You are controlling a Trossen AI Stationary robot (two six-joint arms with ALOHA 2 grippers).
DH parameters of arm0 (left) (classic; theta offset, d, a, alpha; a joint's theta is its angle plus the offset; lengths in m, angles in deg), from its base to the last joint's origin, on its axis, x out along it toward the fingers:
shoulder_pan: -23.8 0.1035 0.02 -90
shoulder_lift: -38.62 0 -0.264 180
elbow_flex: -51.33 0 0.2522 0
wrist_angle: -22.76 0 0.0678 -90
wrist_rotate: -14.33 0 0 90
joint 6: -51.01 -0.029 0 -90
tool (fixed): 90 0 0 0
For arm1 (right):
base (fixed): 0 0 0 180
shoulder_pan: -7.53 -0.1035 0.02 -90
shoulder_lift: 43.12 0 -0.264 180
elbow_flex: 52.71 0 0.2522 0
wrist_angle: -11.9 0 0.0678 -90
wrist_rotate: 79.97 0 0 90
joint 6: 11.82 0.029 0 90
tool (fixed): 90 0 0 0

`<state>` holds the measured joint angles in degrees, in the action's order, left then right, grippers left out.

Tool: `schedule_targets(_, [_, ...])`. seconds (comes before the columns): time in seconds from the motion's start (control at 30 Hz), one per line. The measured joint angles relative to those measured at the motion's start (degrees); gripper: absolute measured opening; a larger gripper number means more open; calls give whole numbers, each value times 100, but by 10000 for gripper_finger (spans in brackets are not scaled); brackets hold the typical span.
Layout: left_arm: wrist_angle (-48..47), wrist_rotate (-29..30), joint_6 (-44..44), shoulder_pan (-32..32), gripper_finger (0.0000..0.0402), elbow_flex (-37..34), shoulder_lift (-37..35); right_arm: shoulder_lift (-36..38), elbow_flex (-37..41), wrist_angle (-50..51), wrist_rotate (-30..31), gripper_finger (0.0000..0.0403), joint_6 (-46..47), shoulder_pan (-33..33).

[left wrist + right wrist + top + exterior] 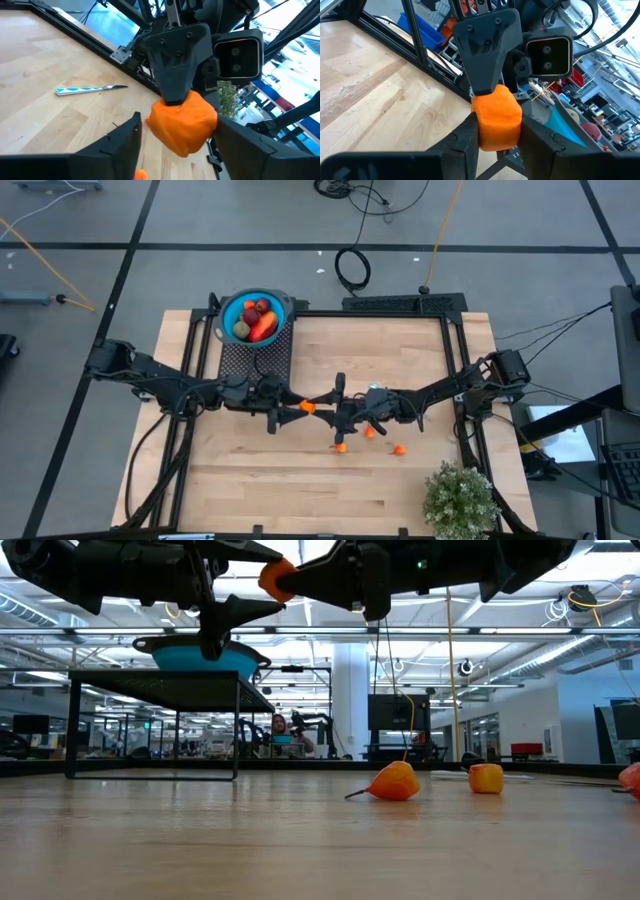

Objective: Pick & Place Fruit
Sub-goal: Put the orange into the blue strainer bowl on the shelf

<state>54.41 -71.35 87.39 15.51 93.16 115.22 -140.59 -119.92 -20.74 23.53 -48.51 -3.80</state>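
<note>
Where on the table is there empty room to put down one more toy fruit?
The wooden table is bare along its near edge, left of the potted plant, and at the far right corner beyond the right gripper. It is crowded in the middle, where both grippers meet around one orange fruit, with three small orange fruits just below. The blue bowl is nearly full.

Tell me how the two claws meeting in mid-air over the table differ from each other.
The right gripper is shut on the orange fruit, its fingers pressed against both sides; the left gripper stands open around the same fruit, with a gap showing beside one finger. The right gripper reaches in from the table's right side, the left from its left. Both are dark, two-fingered and raised above the table, pointing at each other.
</note>
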Motion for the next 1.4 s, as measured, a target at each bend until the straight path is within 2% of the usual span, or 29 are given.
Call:
schedule_targets(0.3, [126, -86, -161, -2, 163, -2, 0, 4, 0, -8, 0, 107, 0, 2])
schedule_targets(0.47, [139, -127, -164, -2, 137, -7, 2, 4, 0, -8, -9, 107, 0, 0])
schedule_targets(0.77, [27, -133, -169, 0, 139, -7, 2, 4, -2, 119, -21, 134, 138, -2])
schedule_targets(1.13, [-170, -103, -149, 7, 140, -7, 4, 4, -7, 313, -19, 210, 127, -20])
schedule_targets(1.4, [-331, -89, -136, 7, 140, -7, 4, 11, -7, 454, 515, 233, -207, -232])
